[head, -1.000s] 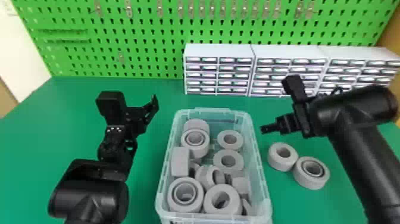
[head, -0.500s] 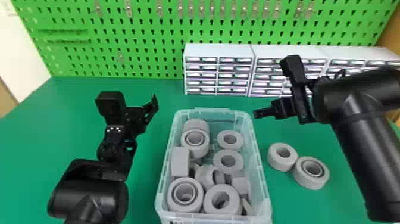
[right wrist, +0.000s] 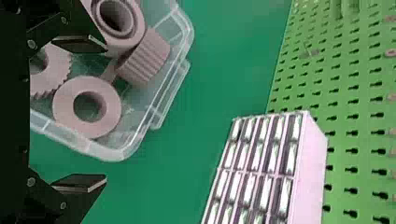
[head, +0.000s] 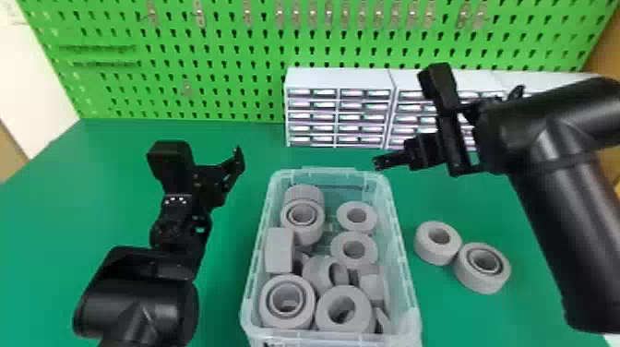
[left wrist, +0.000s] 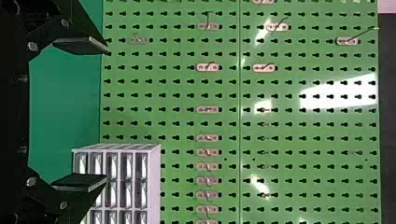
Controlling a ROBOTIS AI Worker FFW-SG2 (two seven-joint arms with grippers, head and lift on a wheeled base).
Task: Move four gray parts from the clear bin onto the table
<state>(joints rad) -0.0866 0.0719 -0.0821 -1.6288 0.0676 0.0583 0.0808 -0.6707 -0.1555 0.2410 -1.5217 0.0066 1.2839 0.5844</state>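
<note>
Gray plastic-looking ring [head: 342, 218], far right in the clear plastic bin [head: 401, 249], seems light and stiff: my spread, empty right pincer [head: 379, 163] should clasp its outer wall.

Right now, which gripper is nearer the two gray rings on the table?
Right. The right gripper hovers by the far right corner of the bin, on the side of the rings; the left gripper is left of the bin.

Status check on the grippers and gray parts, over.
Left gripper open, left of bin; right gripper open, above bin's far right corner. Two gray parts on table, others in clear bin. Nothing visible blocking bin's opening.
</note>
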